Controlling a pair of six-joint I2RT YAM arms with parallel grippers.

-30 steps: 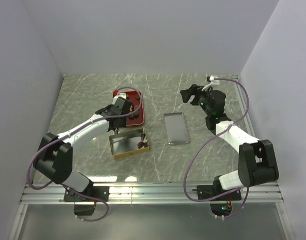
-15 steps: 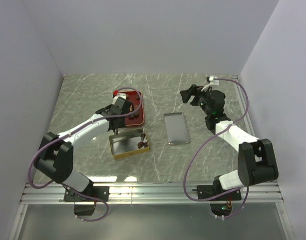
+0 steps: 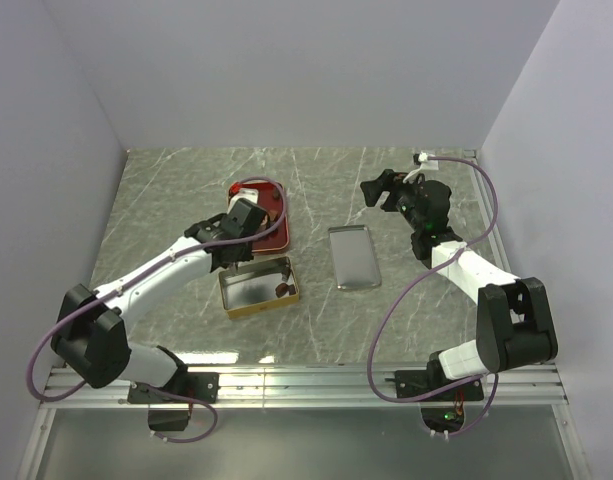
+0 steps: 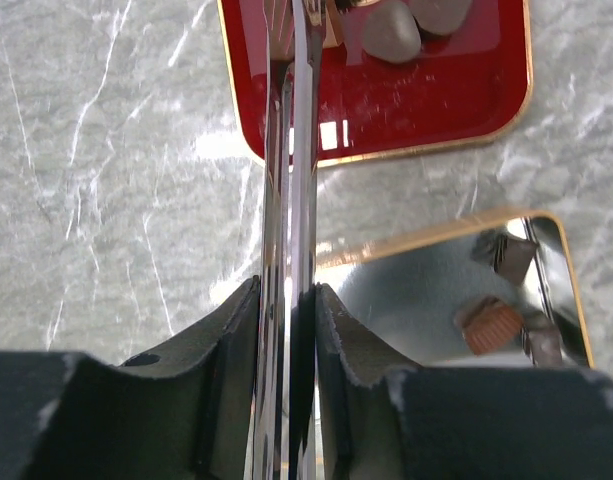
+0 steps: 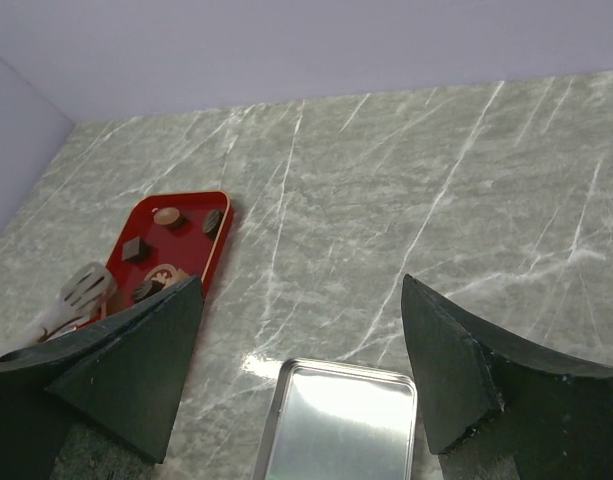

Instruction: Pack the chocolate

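Note:
Several dark brown chocolates (image 4: 391, 32) lie on the red tray (image 3: 278, 228); a few more (image 4: 489, 322) sit at the right end of the open gold tin (image 3: 248, 292). My left gripper (image 3: 236, 224) is shut on thin metal tongs (image 4: 298, 150), whose tips reach over the tray's near edge. Whether the tongs hold a piece is hidden. My right gripper (image 3: 377, 190) is open and empty, held above the table at the back right. In the right wrist view, the tray's chocolates (image 5: 136, 248) lie at the left.
The tin's silver lid (image 3: 353, 257) lies flat between the arms, right of the tin; it also shows in the right wrist view (image 5: 336, 425). Walls close the table at the back and on both sides.
My left arm has drawn back its elbow and shifted the gripper with the tongs slightly toward the tin. The right arm has not moved.

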